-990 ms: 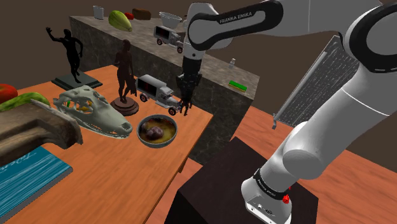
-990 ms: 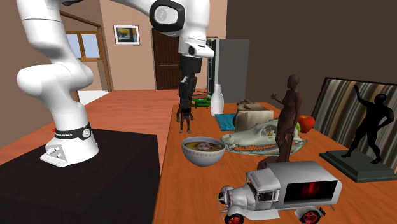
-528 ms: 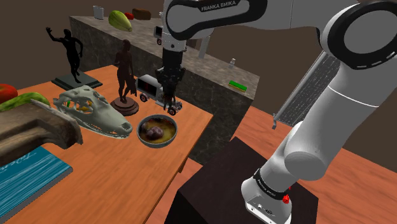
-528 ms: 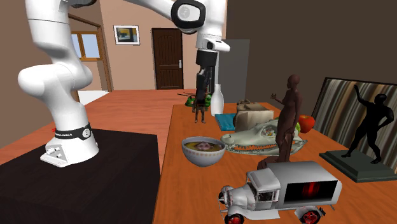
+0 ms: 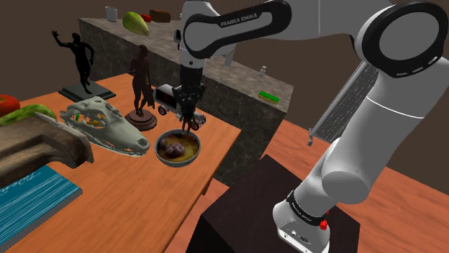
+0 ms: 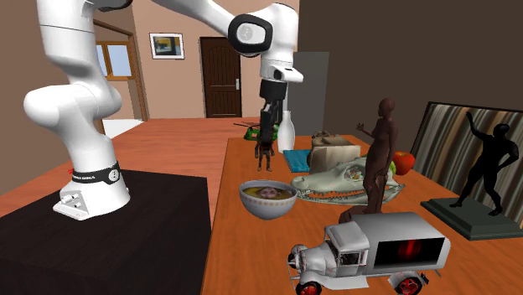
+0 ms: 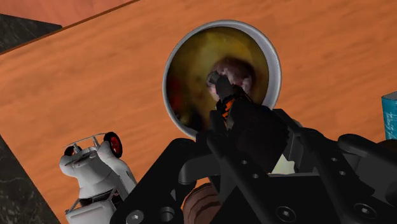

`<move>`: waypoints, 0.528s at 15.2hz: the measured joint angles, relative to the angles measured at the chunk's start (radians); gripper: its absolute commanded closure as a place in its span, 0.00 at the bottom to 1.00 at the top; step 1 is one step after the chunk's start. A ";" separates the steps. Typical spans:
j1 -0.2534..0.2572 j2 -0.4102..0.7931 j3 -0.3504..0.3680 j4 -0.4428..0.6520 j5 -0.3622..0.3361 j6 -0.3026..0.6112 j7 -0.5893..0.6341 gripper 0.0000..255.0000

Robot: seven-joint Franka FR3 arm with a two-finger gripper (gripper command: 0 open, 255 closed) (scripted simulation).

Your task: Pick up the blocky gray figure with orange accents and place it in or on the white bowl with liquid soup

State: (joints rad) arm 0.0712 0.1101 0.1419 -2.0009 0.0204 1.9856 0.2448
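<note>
Dark figure (image 5: 188,110) gripped in jaws, hanging above bowl (image 5: 168,162); toy truck (image 5: 170,97) just behind, table (image 5: 144,194) edge beside bowl.

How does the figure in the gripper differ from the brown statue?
The figure is dark with orange accents; the statue is brown. The figure is much smaller than the statue. The figure hangs in the gripper over the bowl; the statue stands on its round base on the table. Both are upright human shapes.
</note>
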 measured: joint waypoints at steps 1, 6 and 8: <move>-0.001 0.007 -0.001 -0.005 -0.001 0.012 -0.001 1.00; 0.001 0.035 -0.001 -0.041 -0.005 0.075 0.000 1.00; 0.002 0.047 -0.001 -0.055 -0.006 0.101 0.002 1.00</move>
State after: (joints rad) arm 0.0727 0.1568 0.1412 -2.0554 0.0142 2.0866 0.2468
